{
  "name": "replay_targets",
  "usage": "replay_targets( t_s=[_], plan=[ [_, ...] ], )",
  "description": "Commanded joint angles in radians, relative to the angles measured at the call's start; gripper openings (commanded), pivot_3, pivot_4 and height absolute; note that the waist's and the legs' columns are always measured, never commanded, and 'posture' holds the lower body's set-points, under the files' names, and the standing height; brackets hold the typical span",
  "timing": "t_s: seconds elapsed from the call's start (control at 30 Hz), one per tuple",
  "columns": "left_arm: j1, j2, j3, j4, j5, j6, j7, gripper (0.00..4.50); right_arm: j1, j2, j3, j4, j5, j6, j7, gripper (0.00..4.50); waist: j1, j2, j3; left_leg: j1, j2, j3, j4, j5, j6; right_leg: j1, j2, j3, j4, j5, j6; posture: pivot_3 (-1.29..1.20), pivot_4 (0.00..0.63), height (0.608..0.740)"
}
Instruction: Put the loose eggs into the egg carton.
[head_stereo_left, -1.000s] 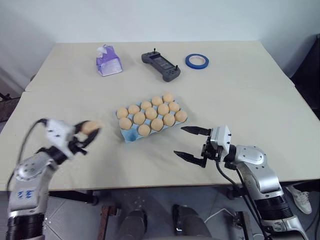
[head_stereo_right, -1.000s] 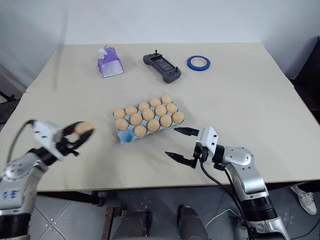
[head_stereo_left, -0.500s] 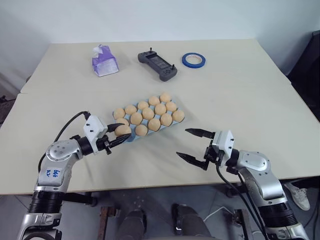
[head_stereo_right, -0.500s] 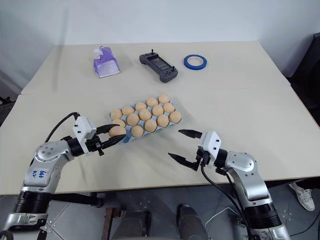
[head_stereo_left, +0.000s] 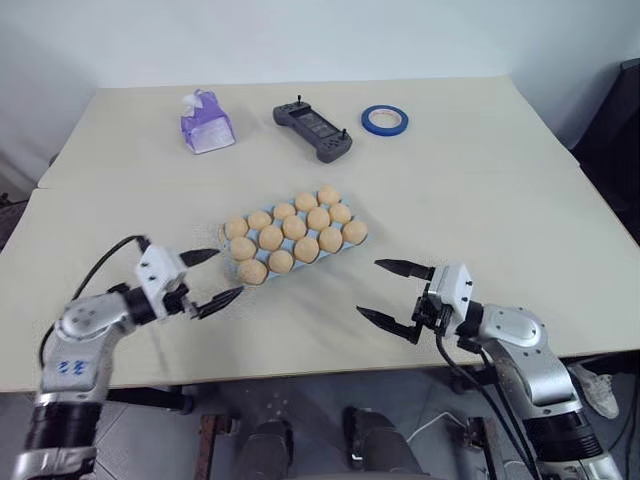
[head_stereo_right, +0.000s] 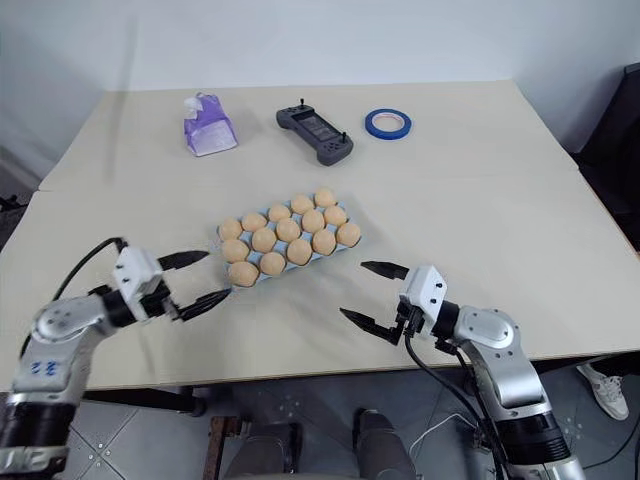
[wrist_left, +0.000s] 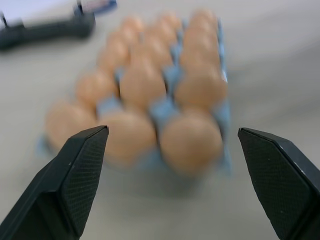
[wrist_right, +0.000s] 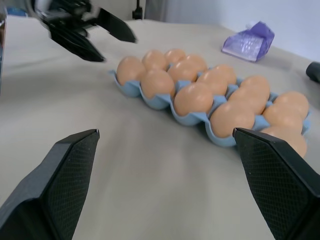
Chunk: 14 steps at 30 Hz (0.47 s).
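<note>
Item 1: egg carton (head_stereo_left: 296, 240), light blue, mid-table, cups filled with loose eggs (head_stereo_left: 294, 227) (no egg seen lying outside it). Eggs judged light, smooth, brittle; best pinched gently across the middle.

Item 2: left gripper (head_stereo_left: 208, 279), just beside the carton's near-left corner, spread wide, empty.

Item 3: right gripper (head_stereo_left: 396, 296), near the carton's right, spread wide, empty.

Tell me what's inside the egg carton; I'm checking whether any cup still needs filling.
The egg carton holds pale tan eggs in every cup facing the camera, none visibly vacant. The cup floors are covered by the eggs.
</note>
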Motion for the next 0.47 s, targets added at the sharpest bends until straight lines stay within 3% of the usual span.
replay_targets(
  t_s=[0.03,0.17,0.47],
  plan=[
    [0.121,0.083,0.101,-0.045,-0.016,-0.028,-0.064,4.42,0.005,-0.036,-0.051,-0.009,0.031,-0.008,0.026,4.5,0.001,0.0,0.0,0.0,0.0,0.0,0.0,0.0,0.0,0.0,0.0,0.0,0.0,0.0,0.0,0.0,0.15,0.74],
    [0.218,0.107,0.145,-0.049,-0.009,-0.058,-0.068,4.42,-0.013,-0.048,-0.078,0.027,0.043,-0.023,0.04,4.5,0.008,0.0,0.0,0.0,0.0,0.0,0.0,0.0,0.001,0.001,-0.001,0.0,-0.001,-0.001,-0.002,0.0,0.15,0.74],
    [0.281,0.04,0.178,-0.149,-0.015,-0.035,0.023,4.42,-0.065,-0.044,-0.083,0.1,0.04,-0.026,0.072,4.5,0.011,0.0,0.0,0.0,0.002,0.001,-0.001,0.0,0.001,0.002,-0.003,-0.002,-0.003,-0.001,-0.002,0.0,0.15,0.74]
  ],
)
